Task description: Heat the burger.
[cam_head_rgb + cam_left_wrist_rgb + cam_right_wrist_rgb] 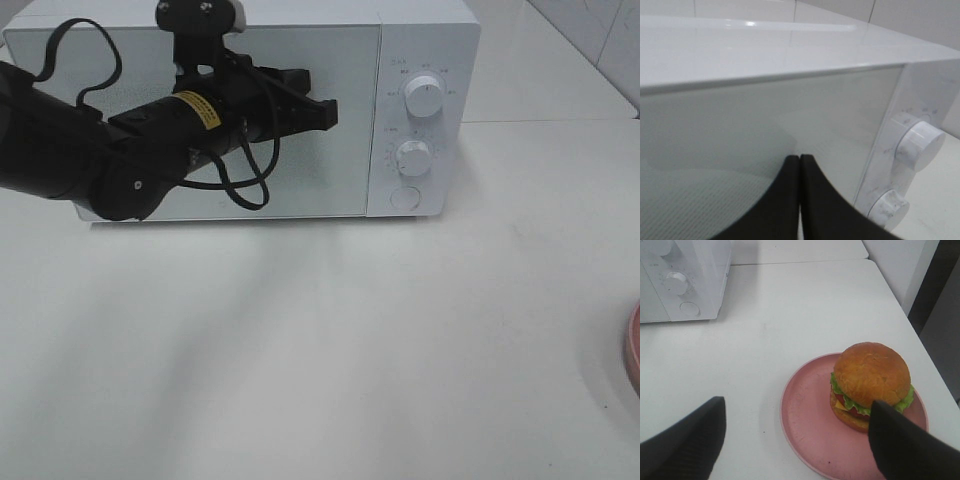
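- On the pink dish (810, 425) near the table's right edge, the burger (871, 385) stands upright, bun up, off-centre.
- Well apart stands the white microwave (425, 60), door closed; the left gripper (799, 200), fingers pressed together, hovers before its glass.
- The right gripper (797, 440) hangs spread wide above the dish.

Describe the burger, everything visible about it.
The burger is tall and round, with a golden-brown domed top bun, frilly green lettuce, a red layer, a yellow slice and a bottom bun. It stands upright and whole on the pink dish, toward one side of it rather than centred, on the white table away from the microwave. Nothing grips it; a dark finger overlaps its edge in view.
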Controlling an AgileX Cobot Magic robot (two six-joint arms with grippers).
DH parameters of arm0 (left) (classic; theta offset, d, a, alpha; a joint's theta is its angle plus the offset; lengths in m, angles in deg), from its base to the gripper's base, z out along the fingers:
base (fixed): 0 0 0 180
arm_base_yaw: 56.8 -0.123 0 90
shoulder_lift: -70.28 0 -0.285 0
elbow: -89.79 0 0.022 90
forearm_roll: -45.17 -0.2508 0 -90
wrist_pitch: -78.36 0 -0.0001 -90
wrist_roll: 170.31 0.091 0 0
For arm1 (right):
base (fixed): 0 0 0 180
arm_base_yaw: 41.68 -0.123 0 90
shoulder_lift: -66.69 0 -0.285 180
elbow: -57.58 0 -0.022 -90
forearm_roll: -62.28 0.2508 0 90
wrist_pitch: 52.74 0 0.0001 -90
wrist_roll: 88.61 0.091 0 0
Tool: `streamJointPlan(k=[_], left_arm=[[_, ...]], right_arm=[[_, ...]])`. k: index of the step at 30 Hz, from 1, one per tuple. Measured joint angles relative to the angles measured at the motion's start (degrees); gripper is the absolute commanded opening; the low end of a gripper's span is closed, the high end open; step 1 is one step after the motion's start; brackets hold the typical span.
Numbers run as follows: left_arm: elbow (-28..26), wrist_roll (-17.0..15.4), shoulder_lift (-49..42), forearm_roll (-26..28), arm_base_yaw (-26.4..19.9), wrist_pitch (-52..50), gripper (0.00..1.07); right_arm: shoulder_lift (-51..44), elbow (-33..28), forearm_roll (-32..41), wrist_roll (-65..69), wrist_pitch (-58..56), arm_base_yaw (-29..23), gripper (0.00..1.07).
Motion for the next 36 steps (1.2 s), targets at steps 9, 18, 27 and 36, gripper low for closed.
streamJointPlan(k=[9,18,27,36], left_arm=[[-2.98,1.26,0.52,-2.06,0.74,5.21,0.00],[-0.06,1.20,-4.81,0.00,3.44,18.05,0.00],[1.72,1.20,-12.89,-1.09,7.28,45.38,0.63],[1.72,1.15,-16.67,-0.29,7.39,67.95,0.98]], right_arm=[[0.00,0.00,0.00,0.00,0.00,0.00,0.76],[0.00,0.00,0.00,0.00,0.00,0.00,0.76],[0.00,0.00,0.00,0.00,0.00,0.00,0.76],[0.00,0.00,0.00,0.00,0.00,0.00,0.75]])
